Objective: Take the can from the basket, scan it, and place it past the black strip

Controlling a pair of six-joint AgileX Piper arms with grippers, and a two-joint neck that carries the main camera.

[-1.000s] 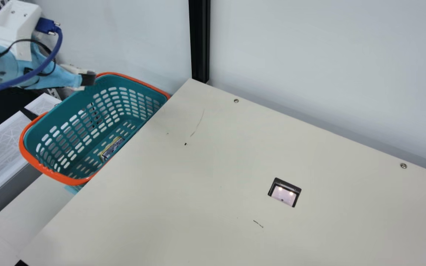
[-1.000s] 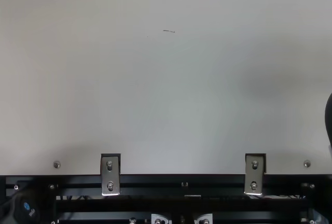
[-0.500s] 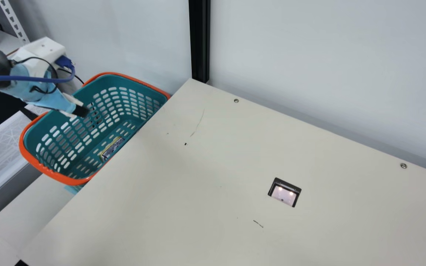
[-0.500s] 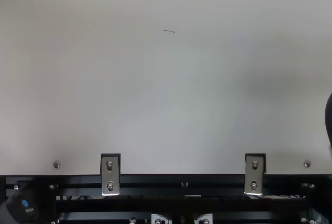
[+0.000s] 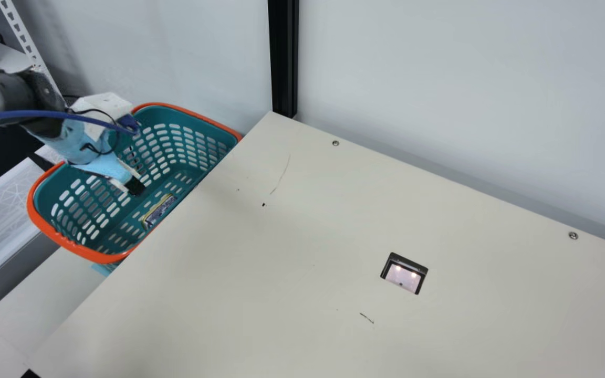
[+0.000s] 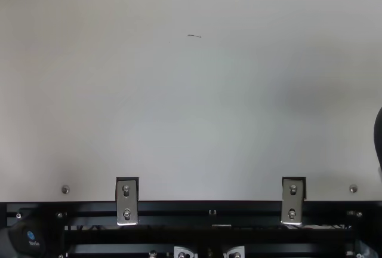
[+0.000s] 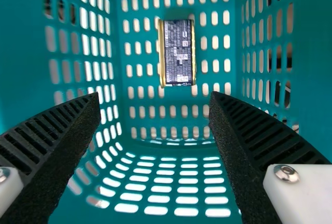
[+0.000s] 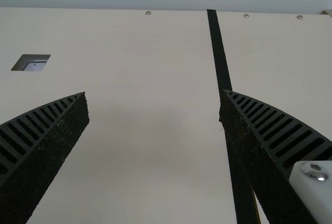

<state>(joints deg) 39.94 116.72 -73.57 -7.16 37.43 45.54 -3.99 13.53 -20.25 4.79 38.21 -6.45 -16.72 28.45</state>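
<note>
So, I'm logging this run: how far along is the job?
Nothing looks finished: the can lies on the basket floor. The left gripper, at the basket, is open and empty. Remaining: lifting the can out, scanning, probably at the lit window, and placing past the black strip.

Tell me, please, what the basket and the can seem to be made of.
The basket looks like moulded plastic with a smooth finish: its thin teal walls carry even rows of slots. The can seems to be metal, given its shiny gold edges; its dark printed side could be paint or a label.
</note>
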